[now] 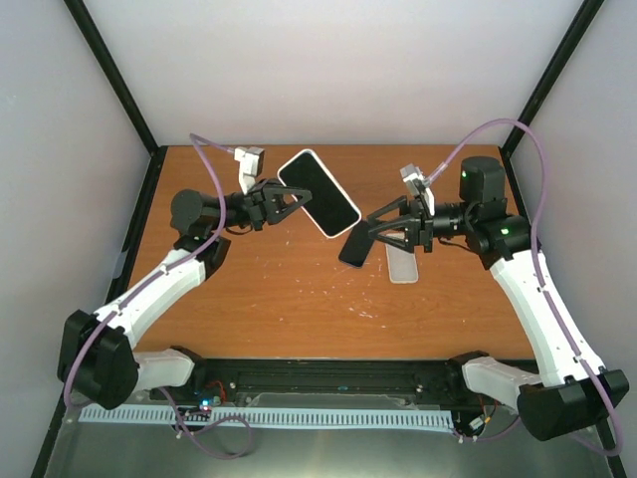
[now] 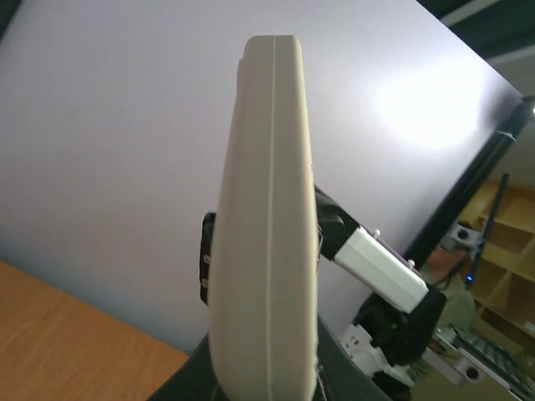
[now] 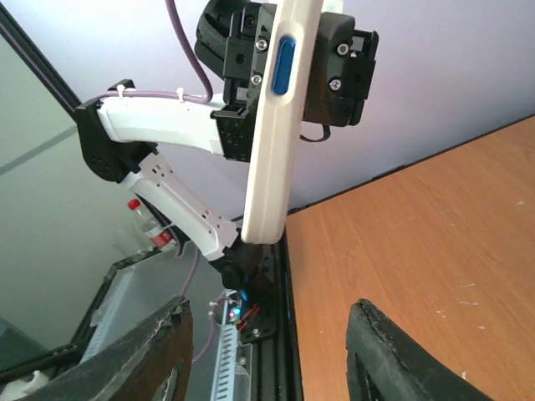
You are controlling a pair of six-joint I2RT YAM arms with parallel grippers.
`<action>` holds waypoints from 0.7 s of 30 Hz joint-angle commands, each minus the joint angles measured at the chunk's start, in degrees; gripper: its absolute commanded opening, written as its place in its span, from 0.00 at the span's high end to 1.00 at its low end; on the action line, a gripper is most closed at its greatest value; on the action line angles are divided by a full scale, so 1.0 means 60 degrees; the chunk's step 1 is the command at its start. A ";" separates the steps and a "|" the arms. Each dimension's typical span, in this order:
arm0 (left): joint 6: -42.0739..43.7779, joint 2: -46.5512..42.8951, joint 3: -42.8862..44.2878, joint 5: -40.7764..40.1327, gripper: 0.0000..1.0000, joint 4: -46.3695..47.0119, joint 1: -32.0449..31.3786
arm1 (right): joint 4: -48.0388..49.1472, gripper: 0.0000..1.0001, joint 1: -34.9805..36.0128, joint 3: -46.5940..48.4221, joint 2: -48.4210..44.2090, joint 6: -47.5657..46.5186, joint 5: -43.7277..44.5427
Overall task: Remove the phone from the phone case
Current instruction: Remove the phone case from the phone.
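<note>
At the bottom of the right wrist frame, the right gripper (image 3: 269,319) was seen about half open with nothing between its fingers. This was judged a stance for taking or letting go of the phone. Just off its tips, at the middle of the overhead frame, a dark slab (image 1: 350,247) was seen lying on the table (image 1: 279,289), possibly the phone itself. A pale flat piece (image 1: 403,269) was laid just beside it. Farther back, the phone case (image 1: 318,192) was held raised in the upper middle, clenched at its lower left end by the left gripper (image 1: 282,201), presumably to brace it for pulling. Whether its dark face was a screen could not be told.
</note>
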 commanded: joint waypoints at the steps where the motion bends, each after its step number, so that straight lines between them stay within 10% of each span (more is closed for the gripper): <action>1: 0.0511 -0.0084 0.0014 -0.1304 1.00 -0.0461 0.0042 | 0.2780 0.51 -0.0069 -0.0436 -0.0009 0.2220 -0.0975; 21: -0.0408 0.0159 0.0013 -0.1174 1.00 0.0637 0.0042 | 0.4236 0.56 0.0087 -0.0767 0.0632 0.3578 0.0202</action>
